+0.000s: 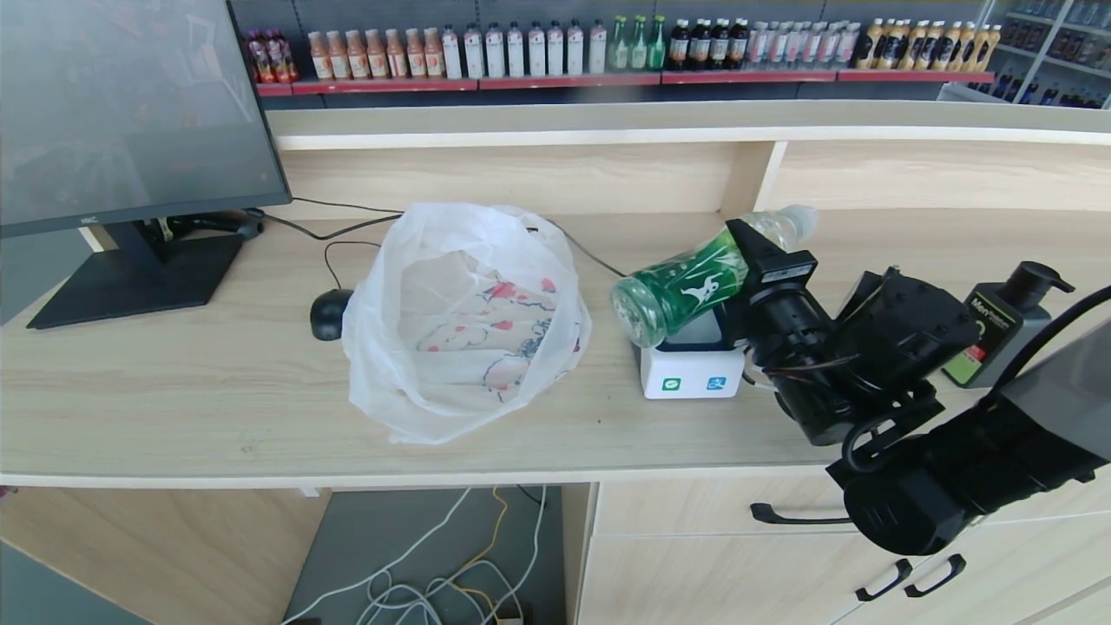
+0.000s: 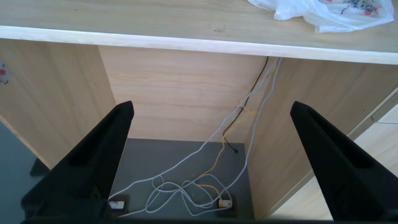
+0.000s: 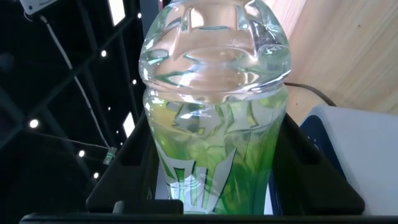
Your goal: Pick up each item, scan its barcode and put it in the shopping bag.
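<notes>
Your right gripper [image 1: 736, 271] is clamped around a clear plastic bottle with a green label [image 1: 686, 285]. Its black fingers [image 3: 133, 163] press on both sides of the bottle's body. The bottle lies on its side, tilted, right over the small white box-shaped scanner with a dark top [image 1: 692, 371]. You cannot tell from these views whether the bottle touches the scanner's top. The bottle's clear end points toward the back of the counter, and its green end points toward the bag.

The white translucent plastic shopping bag with red and blue print [image 1: 382, 286] sits open on the light wooden counter [image 1: 174, 391], just beside the scanner on the robot's left.

Your left gripper [image 2: 208, 168] hangs low in front of the counter's edge. Its two black fingers [image 2: 84, 168] are spread wide with nothing between them, facing the open space under the counter where white and yellow cables [image 2: 186, 186] lie on the floor.

A black monitor on a stand [image 1: 130, 113] stands at the counter's far left, with a black mouse [image 1: 330, 314] touching the bag's side. A dark pump bottle [image 1: 1002, 334] stands well to the right, behind the right arm.
</notes>
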### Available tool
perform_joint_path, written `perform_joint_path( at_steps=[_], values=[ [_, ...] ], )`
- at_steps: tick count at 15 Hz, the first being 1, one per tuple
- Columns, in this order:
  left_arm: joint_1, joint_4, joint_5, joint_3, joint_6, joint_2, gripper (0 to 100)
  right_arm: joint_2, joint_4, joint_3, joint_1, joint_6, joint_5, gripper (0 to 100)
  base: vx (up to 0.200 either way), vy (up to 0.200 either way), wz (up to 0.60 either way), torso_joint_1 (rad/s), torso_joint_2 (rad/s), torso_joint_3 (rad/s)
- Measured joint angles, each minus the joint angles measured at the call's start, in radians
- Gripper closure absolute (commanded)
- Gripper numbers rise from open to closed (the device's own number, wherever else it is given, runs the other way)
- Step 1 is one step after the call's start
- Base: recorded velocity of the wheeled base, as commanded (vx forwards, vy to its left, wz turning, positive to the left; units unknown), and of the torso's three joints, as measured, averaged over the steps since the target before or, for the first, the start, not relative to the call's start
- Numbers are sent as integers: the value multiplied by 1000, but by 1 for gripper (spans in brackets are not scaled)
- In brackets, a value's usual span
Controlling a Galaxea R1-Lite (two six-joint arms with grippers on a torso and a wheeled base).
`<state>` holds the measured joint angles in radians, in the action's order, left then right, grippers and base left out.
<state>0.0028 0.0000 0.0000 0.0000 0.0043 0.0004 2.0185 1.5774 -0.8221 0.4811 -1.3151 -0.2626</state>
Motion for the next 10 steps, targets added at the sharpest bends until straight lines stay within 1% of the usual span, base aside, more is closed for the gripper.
perform_joint_path(
  at_steps=[10],
  values=[
    [0, 0, 0, 0, 0, 0, 0, 7, -7, 0, 3, 0, 0, 100, 0, 0, 0, 0, 0, 0]
  ],
)
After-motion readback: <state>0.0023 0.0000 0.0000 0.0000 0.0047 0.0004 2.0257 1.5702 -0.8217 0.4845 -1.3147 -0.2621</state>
